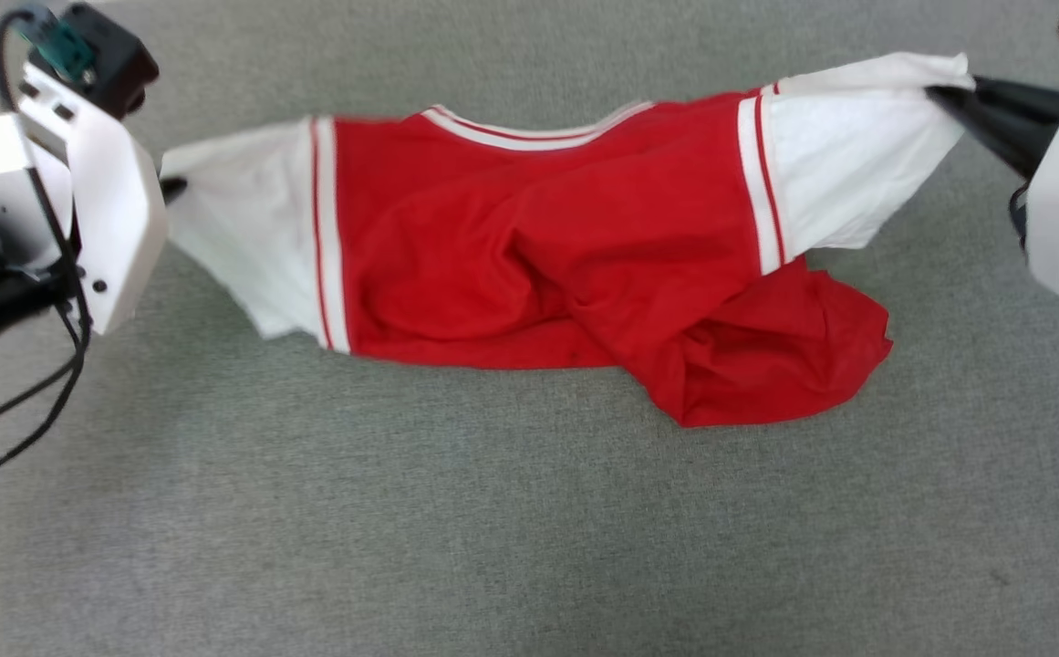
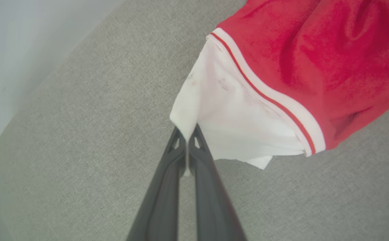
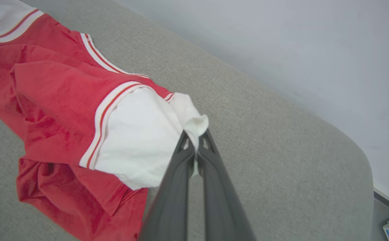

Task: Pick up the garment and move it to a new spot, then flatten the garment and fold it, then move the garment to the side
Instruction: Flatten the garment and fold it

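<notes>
Grey fabric surface point(image 1: 511, 547) | garment point(image 1: 529, 246) lies across its middle, red body crumpled and bunched, white sleeves drawn out to either side | left gripper point(image 2: 188, 135) pinched tight on left sleeve point(image 2: 234, 117) at its tip | right gripper point(image 3: 197, 139) clamped on right sleeve point(image 3: 137, 140) at its tip | pale wall point(image 3: 298, 43) behind.

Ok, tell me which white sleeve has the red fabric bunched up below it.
The right-hand sleeve, pinched by the right tool: crumpled red fabric heaps beneath it. By the left-hand sleeve, in the left tool, the red edge runs fairly straight.
</notes>
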Robot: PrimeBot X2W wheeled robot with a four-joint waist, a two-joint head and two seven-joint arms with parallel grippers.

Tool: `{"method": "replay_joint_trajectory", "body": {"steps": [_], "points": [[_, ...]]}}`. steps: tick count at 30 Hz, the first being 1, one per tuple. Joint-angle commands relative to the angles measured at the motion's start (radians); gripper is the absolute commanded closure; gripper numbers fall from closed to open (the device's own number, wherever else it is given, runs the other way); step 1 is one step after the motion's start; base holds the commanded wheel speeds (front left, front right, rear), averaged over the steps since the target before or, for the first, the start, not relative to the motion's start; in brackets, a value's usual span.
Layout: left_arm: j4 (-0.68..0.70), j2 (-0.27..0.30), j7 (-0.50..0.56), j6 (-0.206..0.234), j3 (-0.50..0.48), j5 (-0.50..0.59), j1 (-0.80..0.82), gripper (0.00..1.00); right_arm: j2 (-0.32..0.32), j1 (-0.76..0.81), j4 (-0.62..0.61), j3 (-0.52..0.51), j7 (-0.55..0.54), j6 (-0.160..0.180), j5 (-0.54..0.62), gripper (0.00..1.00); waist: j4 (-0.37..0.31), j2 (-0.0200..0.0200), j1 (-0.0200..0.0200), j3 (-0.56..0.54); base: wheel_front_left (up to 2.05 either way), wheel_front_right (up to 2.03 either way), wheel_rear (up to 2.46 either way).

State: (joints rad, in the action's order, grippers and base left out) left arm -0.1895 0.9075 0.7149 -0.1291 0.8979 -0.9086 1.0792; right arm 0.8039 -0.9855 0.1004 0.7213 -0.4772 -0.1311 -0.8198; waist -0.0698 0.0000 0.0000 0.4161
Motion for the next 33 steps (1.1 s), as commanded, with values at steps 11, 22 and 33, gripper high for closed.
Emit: {"method": "replay_joint_trajectory", "body": {"steps": [11,22,33], "points": [[0.04,-0.003,-0.171,0.0,-0.033,0.047,0.204,1.0,-0.008,-0.141,0.034,-0.104,0.06,0.001,0.045,1.0,0.019,0.0,0.0,-0.046,0.0,0.0,0.0],[-0.169,-0.169,-0.35,0.001,-0.101,0.172,0.538,1.0,-0.14,-0.506,0.271,-0.158,0.073,0.001,0.188,1.0,0.019,0.0,0.0,0.075,0.0,0.0,0.0],[-0.395,-0.296,-0.583,0.0,-0.124,0.265,0.849,1.0,-0.236,-0.821,0.499,-0.177,0.211,0.001,0.33,1.0,0.025,0.0,0.0,0.154,0.0,0.0,0.0]]}}
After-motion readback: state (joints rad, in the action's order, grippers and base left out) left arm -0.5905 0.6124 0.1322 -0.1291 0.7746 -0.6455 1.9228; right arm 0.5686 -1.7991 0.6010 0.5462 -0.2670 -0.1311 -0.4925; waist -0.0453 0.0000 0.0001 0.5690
